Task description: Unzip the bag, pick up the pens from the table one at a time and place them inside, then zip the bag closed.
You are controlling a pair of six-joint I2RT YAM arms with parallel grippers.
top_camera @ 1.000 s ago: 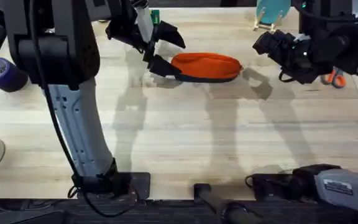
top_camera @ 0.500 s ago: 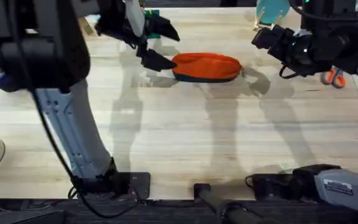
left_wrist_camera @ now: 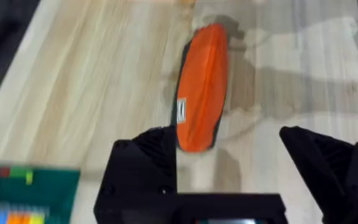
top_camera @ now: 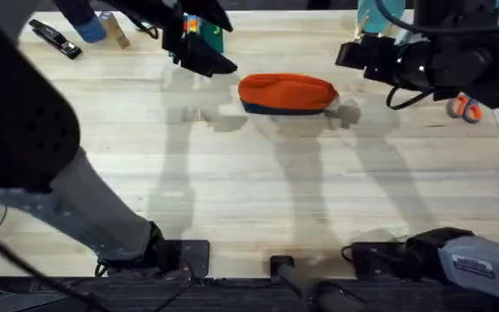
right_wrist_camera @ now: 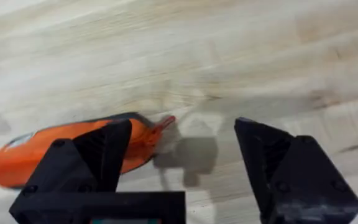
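The orange bag (top_camera: 286, 94) lay flat on the far middle of the table (top_camera: 258, 199), apart from both arms, with the left gripper (top_camera: 199, 52) raised just beyond its left end and the right gripper (top_camera: 353, 54) off its right end, both with fingers spread wide and holding nothing.

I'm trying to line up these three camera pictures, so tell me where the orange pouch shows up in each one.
Overhead: the orange pouch lies on the table, centre and towards the far edge, between the two grippers.
Left wrist: it lies lengthwise ahead of the open left gripper, one end beside a finger.
Right wrist: its end pokes past a finger of the open right gripper.
Shared landmark: its dark bottom strip.
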